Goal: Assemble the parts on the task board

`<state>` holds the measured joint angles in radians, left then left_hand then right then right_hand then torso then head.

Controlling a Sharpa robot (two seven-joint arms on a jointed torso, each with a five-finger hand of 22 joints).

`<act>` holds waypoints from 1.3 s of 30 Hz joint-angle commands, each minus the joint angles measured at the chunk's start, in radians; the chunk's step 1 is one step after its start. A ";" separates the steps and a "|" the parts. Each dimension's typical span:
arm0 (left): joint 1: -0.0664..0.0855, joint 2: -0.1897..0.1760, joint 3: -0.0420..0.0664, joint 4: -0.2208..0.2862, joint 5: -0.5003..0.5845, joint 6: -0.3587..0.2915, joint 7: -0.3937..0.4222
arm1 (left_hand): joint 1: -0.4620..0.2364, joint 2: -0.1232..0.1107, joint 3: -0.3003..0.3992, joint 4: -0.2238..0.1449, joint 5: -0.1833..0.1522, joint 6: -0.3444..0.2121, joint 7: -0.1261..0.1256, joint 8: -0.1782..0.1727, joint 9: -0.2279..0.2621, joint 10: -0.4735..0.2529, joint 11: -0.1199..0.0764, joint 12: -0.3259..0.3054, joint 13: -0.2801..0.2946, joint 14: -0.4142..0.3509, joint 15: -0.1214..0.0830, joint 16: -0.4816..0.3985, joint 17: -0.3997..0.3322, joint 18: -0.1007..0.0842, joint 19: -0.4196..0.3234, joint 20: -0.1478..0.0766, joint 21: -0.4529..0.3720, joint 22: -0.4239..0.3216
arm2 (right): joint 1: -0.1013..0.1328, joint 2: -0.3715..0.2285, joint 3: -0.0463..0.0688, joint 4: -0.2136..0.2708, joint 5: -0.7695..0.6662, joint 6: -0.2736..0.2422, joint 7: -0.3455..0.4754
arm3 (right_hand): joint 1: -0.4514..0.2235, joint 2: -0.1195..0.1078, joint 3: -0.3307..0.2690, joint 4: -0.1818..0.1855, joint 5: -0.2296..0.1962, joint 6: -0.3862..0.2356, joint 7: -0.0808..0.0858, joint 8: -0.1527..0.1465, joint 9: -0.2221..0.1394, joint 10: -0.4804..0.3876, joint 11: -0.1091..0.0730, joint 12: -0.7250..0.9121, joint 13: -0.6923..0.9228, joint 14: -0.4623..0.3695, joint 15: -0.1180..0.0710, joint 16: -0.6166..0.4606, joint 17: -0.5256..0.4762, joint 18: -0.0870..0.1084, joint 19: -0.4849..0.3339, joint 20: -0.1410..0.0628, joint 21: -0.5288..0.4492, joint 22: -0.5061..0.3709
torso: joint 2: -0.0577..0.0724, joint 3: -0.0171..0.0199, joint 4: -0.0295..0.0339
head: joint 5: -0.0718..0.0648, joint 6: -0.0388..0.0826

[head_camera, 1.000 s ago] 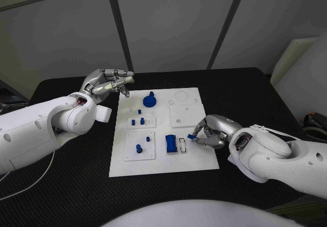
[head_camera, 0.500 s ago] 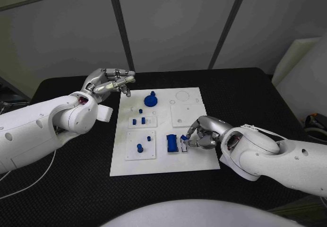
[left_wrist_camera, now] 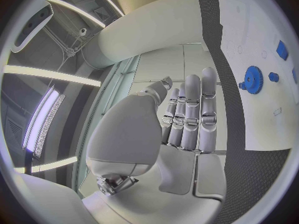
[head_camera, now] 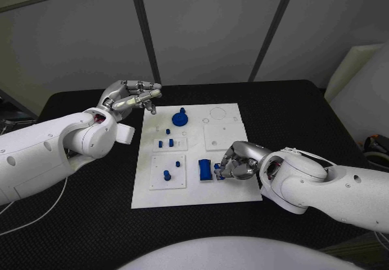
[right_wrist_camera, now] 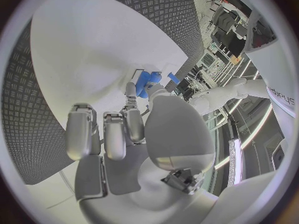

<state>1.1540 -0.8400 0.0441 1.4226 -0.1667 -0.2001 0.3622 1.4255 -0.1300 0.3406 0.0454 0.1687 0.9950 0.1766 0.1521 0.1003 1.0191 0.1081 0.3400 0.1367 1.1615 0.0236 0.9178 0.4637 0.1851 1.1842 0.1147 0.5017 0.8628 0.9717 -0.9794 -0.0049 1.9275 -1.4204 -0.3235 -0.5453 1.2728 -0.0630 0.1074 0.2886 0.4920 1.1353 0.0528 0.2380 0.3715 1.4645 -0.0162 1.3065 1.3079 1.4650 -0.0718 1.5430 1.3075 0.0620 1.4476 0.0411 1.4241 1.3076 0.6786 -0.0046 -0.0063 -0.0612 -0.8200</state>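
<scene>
Pinching small blue part (head_camera: 218, 167) beside blue block (right_wrist_camera: 147, 81), right hand (head_camera: 236, 165)

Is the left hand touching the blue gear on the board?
No. In the head view the left hand hovers off the board's far left corner, apart from the gear.

Head camera looking down at task board (head_camera: 231, 191), wrist cameras close behind each robot hand, all sharing board

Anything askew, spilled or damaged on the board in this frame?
Nothing stands out. The task board lies flat on the table, the blue gear sits on it, and the right hand pinches a small blue part over the board.
</scene>
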 commanded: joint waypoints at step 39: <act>0.002 0.003 0.001 -0.003 0.003 0.018 -0.001 | -0.002 0.009 -0.007 0.002 -0.004 -0.007 -0.002 0.005 -0.002 -0.010 0.000 0.007 0.001 -0.006 0.001 0.005 -0.002 -0.003 0.002 0.005 -0.006 -0.001 | 0.000 -0.071 -0.001 0.035 -0.017 0.080 0.074 | -0.016 -0.008 -0.139 -0.011 -0.187 -0.005 -0.009 0.046 0.072 0.004 -0.011 0.000 0.079 0.095 -0.014 0.000 0.214 -0.013 -0.007 -0.012 -0.009 0.073 | -0.001 0.0008 -0.0014 | -0.008 0.003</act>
<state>1.1540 -0.8386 0.0442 1.4195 -0.1667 -0.1944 0.3595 1.4255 -0.1300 0.3406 0.0454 0.1687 0.9950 0.1766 0.1521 0.0996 1.0191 0.1081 0.3400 0.1367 1.1615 0.0236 0.9178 0.4622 0.1852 1.1842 0.1147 0.5017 0.8631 0.9706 -1.0505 -0.0062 1.9584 -1.4820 -0.2761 -0.5254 1.2477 -0.0731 -0.0275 0.2777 0.3096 1.1354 0.0430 0.2785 0.4431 1.4666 -0.0324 1.3073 1.3081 1.4651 -0.0860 1.5429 1.3073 0.0620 1.4490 0.0281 1.4189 1.3074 0.6774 -0.0034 -0.0065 -0.0684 -0.8173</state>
